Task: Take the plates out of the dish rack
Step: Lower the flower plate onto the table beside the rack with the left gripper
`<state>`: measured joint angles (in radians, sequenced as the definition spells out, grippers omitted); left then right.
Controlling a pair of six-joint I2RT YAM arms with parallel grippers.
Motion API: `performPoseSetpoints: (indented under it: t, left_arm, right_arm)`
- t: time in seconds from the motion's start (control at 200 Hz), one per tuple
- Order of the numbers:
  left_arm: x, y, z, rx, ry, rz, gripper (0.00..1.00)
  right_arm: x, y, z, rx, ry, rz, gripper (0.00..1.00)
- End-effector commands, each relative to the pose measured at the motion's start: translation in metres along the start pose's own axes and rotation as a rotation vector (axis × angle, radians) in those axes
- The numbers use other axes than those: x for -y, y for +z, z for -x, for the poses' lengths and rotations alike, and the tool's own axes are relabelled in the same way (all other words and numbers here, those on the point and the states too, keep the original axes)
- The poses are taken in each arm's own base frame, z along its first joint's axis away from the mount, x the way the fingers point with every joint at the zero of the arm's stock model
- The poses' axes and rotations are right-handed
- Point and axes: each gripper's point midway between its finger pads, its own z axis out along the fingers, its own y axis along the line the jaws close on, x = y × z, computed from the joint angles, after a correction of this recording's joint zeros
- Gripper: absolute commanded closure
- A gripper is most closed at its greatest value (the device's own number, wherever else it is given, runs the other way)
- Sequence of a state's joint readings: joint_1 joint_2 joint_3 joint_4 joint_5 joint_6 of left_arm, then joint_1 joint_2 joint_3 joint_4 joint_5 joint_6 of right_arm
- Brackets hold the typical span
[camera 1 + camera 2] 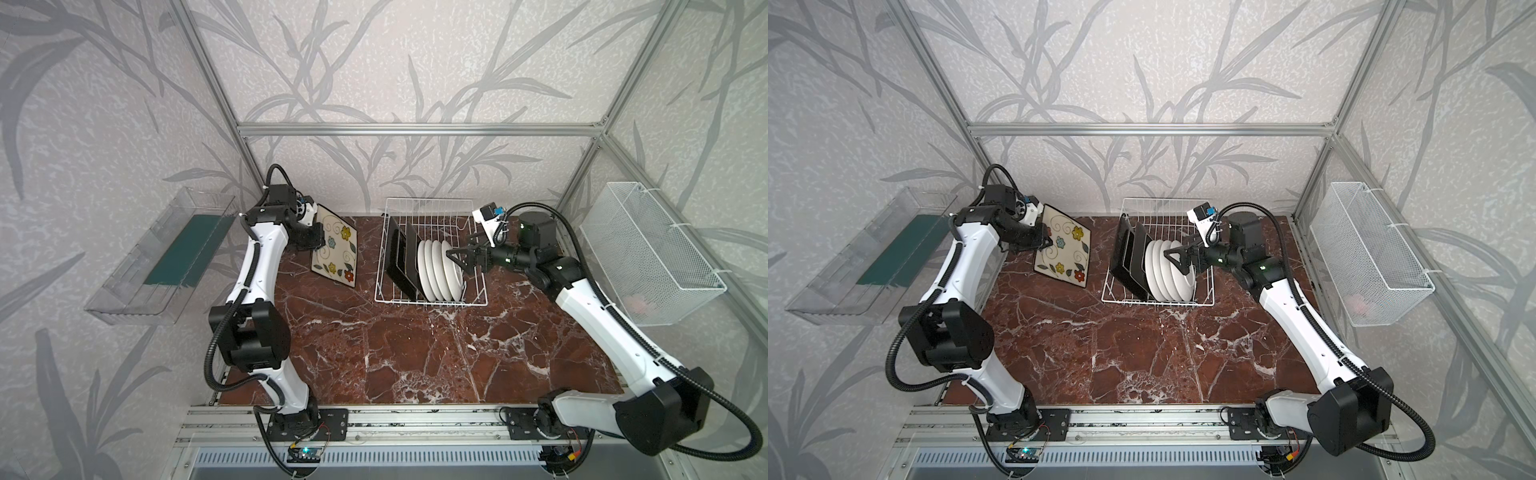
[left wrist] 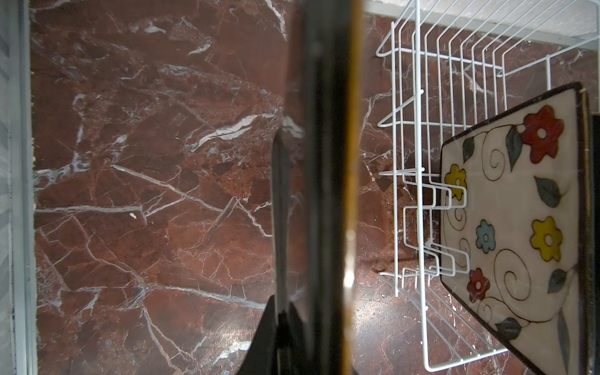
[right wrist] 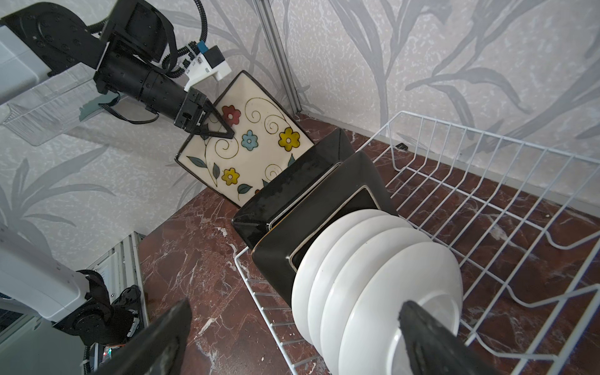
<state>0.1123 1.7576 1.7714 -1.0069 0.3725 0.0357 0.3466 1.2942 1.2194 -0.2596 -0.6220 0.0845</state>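
Observation:
My left gripper [image 1: 318, 245] [image 3: 220, 130] is shut on the edge of a square flower-painted plate [image 1: 334, 249] [image 1: 1063, 249] [image 3: 253, 143], held tilted left of the dish rack [image 1: 430, 200] [image 2: 406, 130]. In the left wrist view that plate [image 2: 324, 162] is a dark edge-on band. Two square plates [image 1: 399, 257] [image 3: 305, 181] and several round white plates [image 1: 440, 270] [image 3: 389, 276] stand upright in the rack. My right gripper [image 1: 459, 249] [image 1: 1177, 253] [image 3: 295, 305] is open, its fingers hovering above the nearest round plates.
A clear plastic tray [image 1: 162, 257] with a green mat hangs on the left wall. On the right wall hangs a white mesh basket [image 1: 648, 253]. The red marble tabletop [image 1: 415, 353] stretches in front of the rack. Aluminium frame posts stand at the back corners.

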Motion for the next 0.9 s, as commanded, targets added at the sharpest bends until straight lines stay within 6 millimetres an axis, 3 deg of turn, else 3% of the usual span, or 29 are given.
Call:
performPoseSetpoints:
  t: [0.0,0.625,0.895]
  left_arm:
    - [0.019,-0.016,0.037,0.152,0.094,-0.088,1.00]
    - [0.006,0.051,0.023,0.011,0.075,-0.147,1.00]
    - [-0.004,0.066,0.019,-0.021,0.057,-0.160,1.00]
  right_arm:
    - [0.001,0.004,-0.005,-0.014,0.005,0.000,0.01]
    - [0.004,0.010,-0.011,-0.018,0.011,-0.016,0.01]
    - [0.008,0.011,-0.015,-0.027,0.012,-0.030,0.01]
